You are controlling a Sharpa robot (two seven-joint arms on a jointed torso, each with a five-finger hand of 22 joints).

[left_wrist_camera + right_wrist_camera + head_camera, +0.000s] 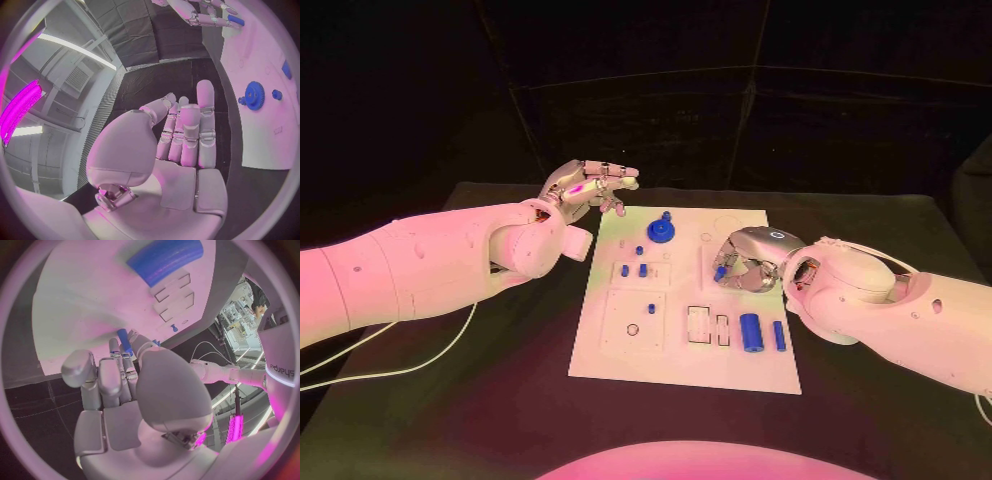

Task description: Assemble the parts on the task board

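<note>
The white task board point(689, 365) lies in the middle of the black table. On it stand a blue gear point(661, 232), several small blue pegs point(635, 270) and two blue cylinders point(750, 330) near its front right. My right hand point(750, 258) hovers over the board's right middle, fingers curled, pinching a small blue peg point(125, 341) at its fingertips; the peg's tip point(720, 271) points down at the board point(81, 305). My left hand point(589, 185) is raised beyond the board's far left corner, fingers point(187, 130) stretched out and holding nothing. The gear point(254, 95) lies ahead of that palm.
Rectangular slots point(702, 322) and a round hole point(633, 329) mark the board's front half. A white cable point(387, 370) trails over the table at the left. Black table point(877, 230) shows around the board on all sides.
</note>
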